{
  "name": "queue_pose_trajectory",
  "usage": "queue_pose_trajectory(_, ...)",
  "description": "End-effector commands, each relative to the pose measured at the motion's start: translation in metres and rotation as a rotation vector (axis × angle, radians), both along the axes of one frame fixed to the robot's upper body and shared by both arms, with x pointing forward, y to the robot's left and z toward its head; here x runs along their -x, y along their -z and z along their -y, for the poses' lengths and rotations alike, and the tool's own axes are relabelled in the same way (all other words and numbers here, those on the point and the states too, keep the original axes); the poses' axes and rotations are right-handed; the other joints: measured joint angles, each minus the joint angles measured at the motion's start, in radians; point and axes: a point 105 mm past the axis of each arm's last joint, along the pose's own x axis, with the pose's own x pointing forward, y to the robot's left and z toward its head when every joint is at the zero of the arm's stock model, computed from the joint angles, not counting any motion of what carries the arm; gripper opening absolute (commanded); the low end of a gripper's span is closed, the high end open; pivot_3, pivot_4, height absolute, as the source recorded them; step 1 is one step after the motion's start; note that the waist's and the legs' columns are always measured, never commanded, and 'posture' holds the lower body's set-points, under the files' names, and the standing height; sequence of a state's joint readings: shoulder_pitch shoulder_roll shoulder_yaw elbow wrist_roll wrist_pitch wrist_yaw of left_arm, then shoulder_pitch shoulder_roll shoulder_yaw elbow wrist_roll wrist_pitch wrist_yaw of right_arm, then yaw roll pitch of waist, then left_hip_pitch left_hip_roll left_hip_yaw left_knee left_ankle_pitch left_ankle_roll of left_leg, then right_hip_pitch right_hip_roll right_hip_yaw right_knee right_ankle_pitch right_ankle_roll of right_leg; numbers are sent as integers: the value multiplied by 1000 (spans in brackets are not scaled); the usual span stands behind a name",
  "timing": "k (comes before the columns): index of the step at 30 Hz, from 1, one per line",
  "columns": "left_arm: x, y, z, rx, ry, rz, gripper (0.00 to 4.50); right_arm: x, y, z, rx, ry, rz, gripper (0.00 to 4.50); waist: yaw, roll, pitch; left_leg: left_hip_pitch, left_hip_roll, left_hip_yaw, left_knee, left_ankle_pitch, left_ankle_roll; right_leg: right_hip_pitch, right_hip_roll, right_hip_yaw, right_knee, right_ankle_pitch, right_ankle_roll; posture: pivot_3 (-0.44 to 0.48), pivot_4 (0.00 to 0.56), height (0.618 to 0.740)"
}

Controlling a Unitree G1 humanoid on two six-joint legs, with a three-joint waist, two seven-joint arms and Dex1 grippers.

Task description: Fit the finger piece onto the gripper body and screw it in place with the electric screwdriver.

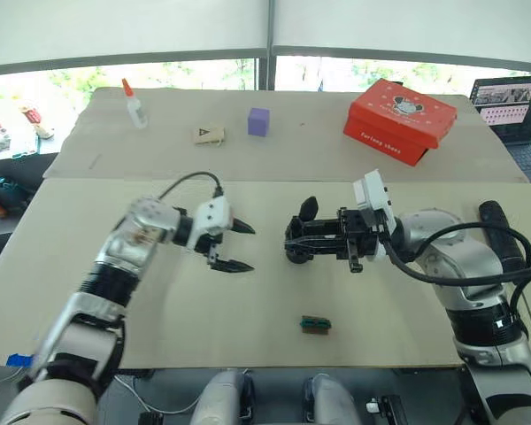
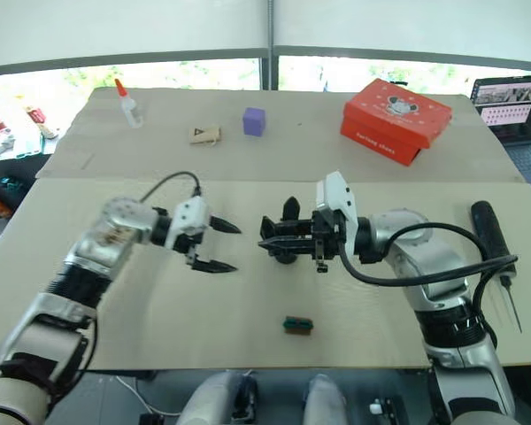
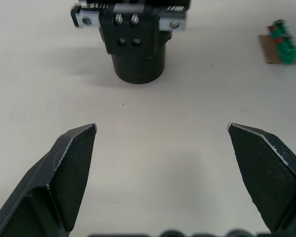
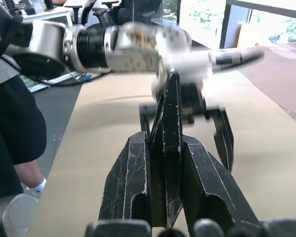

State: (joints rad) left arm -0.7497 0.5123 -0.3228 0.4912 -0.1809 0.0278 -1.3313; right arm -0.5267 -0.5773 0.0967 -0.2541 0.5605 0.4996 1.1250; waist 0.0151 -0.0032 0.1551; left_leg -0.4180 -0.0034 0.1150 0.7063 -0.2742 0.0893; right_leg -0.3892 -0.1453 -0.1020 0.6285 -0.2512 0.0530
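From the head cam, the right gripper (image 2: 279, 241) is clamped on the gripper body (image 2: 288, 239) mid-counter, probably steadying it for assembly. The left gripper (image 2: 221, 246) sits just beside it, fingers spread wide and empty. The electric screwdriver (image 2: 488, 226) lies well off on the far side of the right arm. Left wrist cam faces the body's round base (image 3: 138, 59), so it looks lined up. Right wrist cam: fingers (image 4: 133, 182) pinching a black part
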Motion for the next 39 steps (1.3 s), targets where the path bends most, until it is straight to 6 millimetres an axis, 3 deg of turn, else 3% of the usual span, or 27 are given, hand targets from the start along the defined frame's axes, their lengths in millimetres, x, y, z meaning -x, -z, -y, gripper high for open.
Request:
queue_pose_trajectory(1, -9, -1, 19, 65, -2, 42, 4500, 0, -14, 2, -34, 63, 90, 395, -2, 0, 0, 0, 0, 0, 1, 0, 0, 0, 0, 0, 0, 0, 0, 0, 150, 740)
queue_pose_trajectory(12, -22, 5, 66, 123, 9, 33, 4500, 14, -6, 15, -19, 95, 62, 395, 1, -1, 0, -1, 0, -1, 2, 0, 0, 0, 0, -1, 1, 0, 0, 0, 150, 740)
queue_pose_trajectory(18, -21, 8, 75, 133, 35, 9, 4500, 18, -2, 19, -6, 119, 57, 395, -3, -1, 0, -3, 0, -1, 3, -1, 2, -1, 0, -1, 1, 0, 0, 0, 150, 740)
queue_pose_trajectory(21, -18, 10, 75, 136, 59, 9, 3684, 18, -1, 22, 1, 131, 60, 395, -2, -1, 0, -3, 0, -2, 4, -1, 2, -1, 0, -1, 1, 0, 0, 0, 150, 740)
queue_pose_trajectory(24, -16, 12, 73, 134, 68, 10, 2309, 15, -1, 25, 1, 138, 70, 395, -2, -1, 0, -3, 0, -2, 5, -1, 3, -1, 0, -1, 1, 0, 0, 0, 150, 740)
queue_pose_trajectory(32, -7, 5, 85, 191, 97, 4, 2297, 6, 4, 21, -42, 39, 118, 395, -3, -1, 0, -4, 0, -2, 5, -2, 3, -1, -1, -1, 1, 0, 0, 0, 150, 740)
queue_pose_trajectory(39, 11, 11, 81, 181, 122, 5, 2297, -3, 15, 17, -5, -62, 125, 395, -3, -1, 0, -4, 0, -2, 5, -2, 3, -1, 0, -2, 1, 0, 0, 0, 150, 740)
